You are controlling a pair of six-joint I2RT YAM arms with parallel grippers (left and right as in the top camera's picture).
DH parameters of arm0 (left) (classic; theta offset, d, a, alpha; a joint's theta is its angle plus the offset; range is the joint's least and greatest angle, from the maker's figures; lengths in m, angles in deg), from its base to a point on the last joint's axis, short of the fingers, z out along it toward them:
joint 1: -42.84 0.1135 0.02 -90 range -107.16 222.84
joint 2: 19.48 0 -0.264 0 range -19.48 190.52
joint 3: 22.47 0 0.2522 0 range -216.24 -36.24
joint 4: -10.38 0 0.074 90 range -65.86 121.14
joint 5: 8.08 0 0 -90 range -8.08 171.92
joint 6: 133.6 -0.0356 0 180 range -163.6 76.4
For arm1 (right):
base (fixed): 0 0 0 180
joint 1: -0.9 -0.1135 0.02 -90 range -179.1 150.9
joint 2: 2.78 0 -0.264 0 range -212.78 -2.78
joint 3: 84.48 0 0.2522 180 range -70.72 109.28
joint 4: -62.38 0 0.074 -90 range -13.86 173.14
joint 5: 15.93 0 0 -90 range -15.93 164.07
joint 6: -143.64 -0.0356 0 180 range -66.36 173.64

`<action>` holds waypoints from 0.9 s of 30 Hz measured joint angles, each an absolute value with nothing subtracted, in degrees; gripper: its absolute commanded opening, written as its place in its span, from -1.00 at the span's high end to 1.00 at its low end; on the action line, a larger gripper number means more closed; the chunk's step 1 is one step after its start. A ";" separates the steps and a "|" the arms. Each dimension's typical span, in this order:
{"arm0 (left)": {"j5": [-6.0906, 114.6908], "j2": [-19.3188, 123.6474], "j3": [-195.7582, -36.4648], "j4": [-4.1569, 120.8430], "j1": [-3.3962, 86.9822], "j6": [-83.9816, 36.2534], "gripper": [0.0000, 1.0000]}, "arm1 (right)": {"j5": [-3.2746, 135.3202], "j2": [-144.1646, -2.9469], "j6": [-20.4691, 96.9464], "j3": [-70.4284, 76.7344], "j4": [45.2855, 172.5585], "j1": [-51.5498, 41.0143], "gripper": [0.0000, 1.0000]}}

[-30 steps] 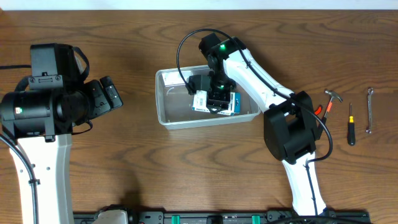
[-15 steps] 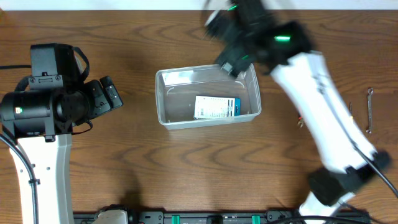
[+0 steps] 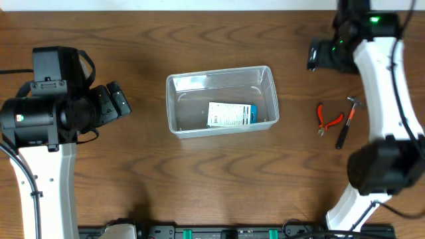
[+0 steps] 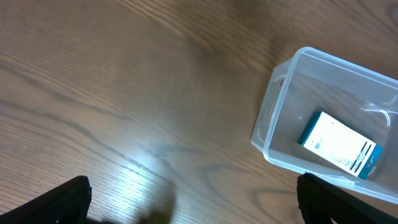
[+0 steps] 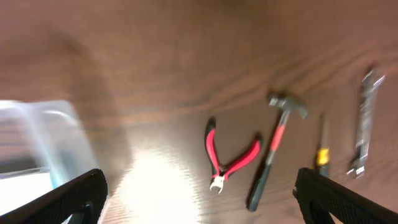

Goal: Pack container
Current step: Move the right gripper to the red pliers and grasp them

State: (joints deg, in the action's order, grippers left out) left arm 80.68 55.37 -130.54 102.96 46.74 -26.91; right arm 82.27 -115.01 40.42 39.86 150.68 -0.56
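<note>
The clear plastic container (image 3: 174, 106) stands mid-table with a white-and-blue box (image 3: 230, 114) lying inside it. My right gripper (image 3: 316, 58) is open and empty, high above the table to the right of the container. In the right wrist view its fingers (image 5: 205, 205) frame red-handled pliers (image 5: 227, 158), with the container's corner (image 5: 43, 137) at the left. My left gripper (image 3: 117, 99) is open and empty, left of the container. The left wrist view (image 4: 194, 208) shows the container (image 4: 273, 124) and the box (image 4: 339, 144).
Pliers (image 3: 329, 119) and a hammer (image 3: 347, 119) lie right of the container. The right wrist view also shows the hammer (image 5: 273, 146), a screwdriver (image 5: 321, 155) and a wrench (image 5: 364, 118). In the overhead view my right arm hides the screwdriver and wrench.
My right gripper has let go of the white-and-blue box inside the container, risen out and swung to the right above the tools. The left arm has not moved.
</note>
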 measured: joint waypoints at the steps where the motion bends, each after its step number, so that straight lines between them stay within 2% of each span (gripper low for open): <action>1: 80.68 55.37 -130.54 102.99 46.74 -26.91 -0.96 | 82.27 -116.12 39.83 38.48 150.13 -0.36 -0.99; 10: 80.66 55.37 -130.54 102.99 46.74 -26.91 -0.96 | 82.25 -122.24 37.69 26.99 143.18 0.14 -0.98; 27: 80.66 55.37 -130.54 102.99 46.74 -26.91 -0.96 | 79.67 -122.42 38.37 13.90 133.24 0.99 -0.96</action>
State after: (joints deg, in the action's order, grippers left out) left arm 80.66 55.37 -130.54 102.99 46.74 -26.91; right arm 79.67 -122.42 38.37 13.90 133.24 0.99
